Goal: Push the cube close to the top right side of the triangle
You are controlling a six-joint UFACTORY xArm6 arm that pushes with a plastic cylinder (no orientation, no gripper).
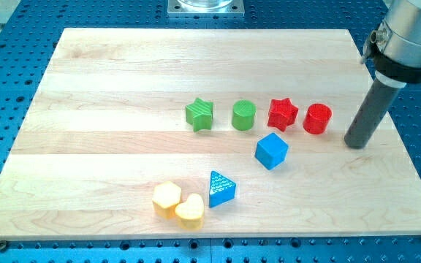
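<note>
A blue cube [271, 150] sits on the wooden board [108, 88], right of centre. A blue triangle [221, 188] lies below and to the left of it, with a gap between them. My tip [356, 143] rests on the board at the view's right, well to the right of the cube and just right of the red cylinder [317, 118]. It touches no block.
A row stands above the cube: green star [199, 115], green cylinder [244, 115], red star [283, 113], red cylinder. A yellow hexagon [167, 199] and a yellow heart [190, 211] lie left of the triangle near the board's bottom edge.
</note>
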